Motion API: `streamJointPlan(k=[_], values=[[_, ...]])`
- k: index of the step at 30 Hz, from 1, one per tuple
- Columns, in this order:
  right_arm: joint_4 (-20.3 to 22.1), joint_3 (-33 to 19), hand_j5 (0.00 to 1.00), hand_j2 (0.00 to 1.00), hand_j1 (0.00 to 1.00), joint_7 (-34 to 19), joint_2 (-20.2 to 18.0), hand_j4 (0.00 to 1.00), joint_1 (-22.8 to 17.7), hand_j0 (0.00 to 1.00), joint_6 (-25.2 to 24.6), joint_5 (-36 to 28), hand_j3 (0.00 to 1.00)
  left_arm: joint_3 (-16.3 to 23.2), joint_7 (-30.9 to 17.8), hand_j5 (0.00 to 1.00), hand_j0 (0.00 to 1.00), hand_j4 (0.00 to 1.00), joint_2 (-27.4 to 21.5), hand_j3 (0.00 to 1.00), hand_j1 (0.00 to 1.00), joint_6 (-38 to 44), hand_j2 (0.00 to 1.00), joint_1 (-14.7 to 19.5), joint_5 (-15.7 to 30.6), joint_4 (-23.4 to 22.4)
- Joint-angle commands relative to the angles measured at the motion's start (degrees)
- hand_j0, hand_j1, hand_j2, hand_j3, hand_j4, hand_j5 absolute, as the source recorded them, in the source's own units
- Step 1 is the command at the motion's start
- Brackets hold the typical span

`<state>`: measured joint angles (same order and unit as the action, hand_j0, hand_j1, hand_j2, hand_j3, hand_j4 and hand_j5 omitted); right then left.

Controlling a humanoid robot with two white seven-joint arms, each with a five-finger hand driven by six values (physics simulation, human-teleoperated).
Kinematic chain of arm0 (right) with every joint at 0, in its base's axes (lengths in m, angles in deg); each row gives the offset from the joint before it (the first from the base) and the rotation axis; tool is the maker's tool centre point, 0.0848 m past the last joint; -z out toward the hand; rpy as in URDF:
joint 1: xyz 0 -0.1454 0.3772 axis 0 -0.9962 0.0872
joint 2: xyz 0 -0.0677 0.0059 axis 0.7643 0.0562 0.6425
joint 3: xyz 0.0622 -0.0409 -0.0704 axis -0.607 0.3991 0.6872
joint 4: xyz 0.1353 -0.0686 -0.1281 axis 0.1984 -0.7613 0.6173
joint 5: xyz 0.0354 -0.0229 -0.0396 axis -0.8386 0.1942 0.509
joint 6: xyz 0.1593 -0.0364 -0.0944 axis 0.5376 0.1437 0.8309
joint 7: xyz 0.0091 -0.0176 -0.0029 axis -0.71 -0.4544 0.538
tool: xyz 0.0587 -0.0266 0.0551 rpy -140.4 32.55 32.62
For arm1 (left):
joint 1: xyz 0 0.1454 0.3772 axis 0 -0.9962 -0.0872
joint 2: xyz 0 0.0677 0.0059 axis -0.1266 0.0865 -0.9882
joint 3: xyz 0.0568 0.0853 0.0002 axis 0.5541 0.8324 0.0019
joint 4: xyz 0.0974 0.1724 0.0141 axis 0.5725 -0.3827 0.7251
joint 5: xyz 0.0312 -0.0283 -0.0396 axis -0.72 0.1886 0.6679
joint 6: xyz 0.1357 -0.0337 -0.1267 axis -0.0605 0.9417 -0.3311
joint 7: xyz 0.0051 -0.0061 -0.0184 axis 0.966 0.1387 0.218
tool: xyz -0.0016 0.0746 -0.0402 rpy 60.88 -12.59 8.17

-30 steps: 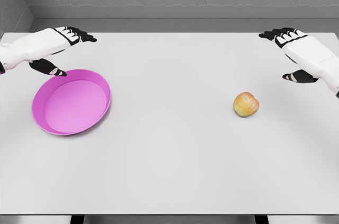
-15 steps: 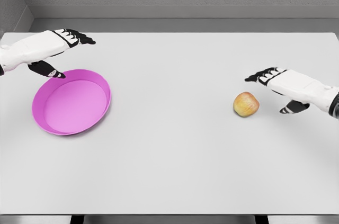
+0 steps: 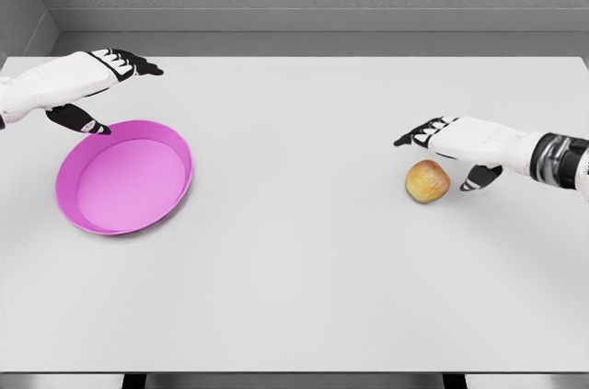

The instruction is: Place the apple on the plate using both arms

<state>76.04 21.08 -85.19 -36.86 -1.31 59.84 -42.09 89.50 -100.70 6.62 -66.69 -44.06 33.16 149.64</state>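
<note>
Apple [image 3: 427, 181] lies on the white worktop [image 3: 304, 251] at the right, well apart from the pink plate [image 3: 124, 177] at the left. Right robot hand [image 3: 449, 143] hovers just above and behind the apple, fingers spread, gripping nothing. Left robot hand [image 3: 90, 85] is over the plate's far rim, fingers extended, empty.

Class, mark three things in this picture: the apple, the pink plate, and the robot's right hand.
apple [image 3: 427, 181]: head view, middle of its front skin.
pink plate [image 3: 81, 219]: head view, near rim, lower left.
right hand [image 3: 457, 145]: head view, middle of the hand, just above the apple.
</note>
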Motion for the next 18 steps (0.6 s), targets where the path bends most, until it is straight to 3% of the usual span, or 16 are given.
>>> streamJointPlan(k=[1,12,14,15,17,18], values=[[-1.1,2.7,1.0,1.0,1.0,-0.1,1.2,1.0,0.0,1.0,-0.1,-0.1,1.0,-0.1,0.0,1.0,1.0,1.0,0.1,1.0,1.0,0.1,1.0,0.0,0.3,-0.1],[-1.8,4.2,0.98,0.98,0.98,-0.1,1.5,0.98,0.0,0.98,-0.1,-0.1,0.98,-0.5,0.0,1.0,1.0,1.0,0.7,1.0,1.0,0.1,1.0,0.0,-1.1,-0.1],[-2.1,4.3,0.91,0.91,0.91,-0.1,1.5,0.91,0.0,0.91,-0.1,-0.1,0.91,-0.5,0.0,1.0,1.0,1.0,0.7,1.0,1.0,0.1,1.0,0.0,-1.0,-0.1],[-2.1,4.3,0.81,0.81,0.81,-0.1,1.5,0.81,0.0,0.81,-0.1,-0.1,0.81,-0.5,0.0,1.0,1.0,1.0,0.8,1.0,1.0,0.1,1.0,0.0,-1.0,-0.1],[-2.2,4.8,0.74,0.74,0.74,-0.1,1.5,0.74,-0.1,0.74,-0.1,-0.1,0.74,-0.5,0.0,1.0,1.0,1.0,0.8,1.0,1.0,0.1,1.0,0.0,-1.0,-0.1],[-2.4,5.0,0.65,0.65,0.65,-0.1,1.5,0.65,-0.1,0.65,-0.1,-0.1,0.65,-0.5,0.0,1.0,1.0,1.0,0.8,1.0,1.0,0.1,1.0,0.0,-1.0,-0.1]])
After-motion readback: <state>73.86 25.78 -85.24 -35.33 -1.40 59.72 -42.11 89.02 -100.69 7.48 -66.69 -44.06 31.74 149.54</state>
